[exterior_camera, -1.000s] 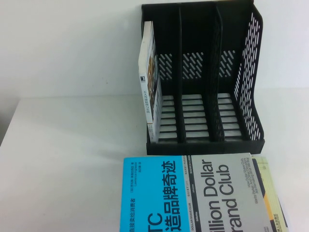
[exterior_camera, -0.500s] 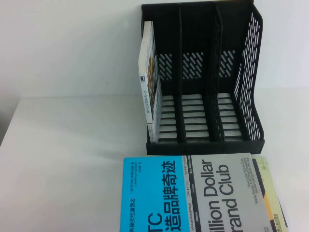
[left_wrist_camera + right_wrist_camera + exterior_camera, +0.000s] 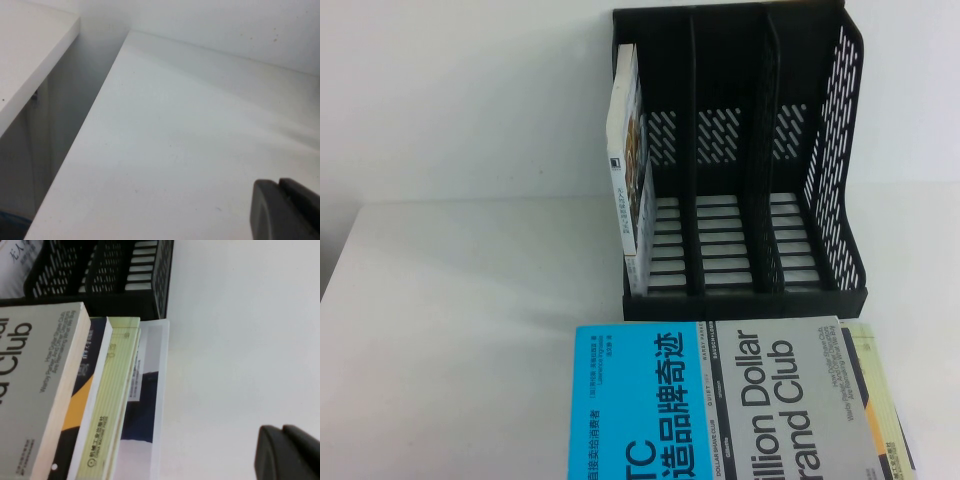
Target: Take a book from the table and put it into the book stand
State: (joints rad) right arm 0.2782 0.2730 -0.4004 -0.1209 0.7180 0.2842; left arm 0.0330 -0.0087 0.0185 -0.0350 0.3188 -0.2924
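The book (image 3: 632,170), white-covered with a dark picture, stands upright in the leftmost compartment of the black book stand (image 3: 830,150) at the back of the white table (image 3: 470,330). A strip of its white cover shows through the rack in the right wrist view (image 3: 15,260). Neither gripper shows in the high view. My left gripper (image 3: 279,183) is shut and empty over bare tabletop. My right gripper (image 3: 282,429) is shut and empty over bare table beside the book pile.
The cyan-and-grey "Billion Dollar Brand Club" book (image 3: 720,400) lies on top of a pile at the front, just before the stand. Under it lie a yellow-green book (image 3: 117,390) and others. A gap separates the table from a second white surface (image 3: 30,60).
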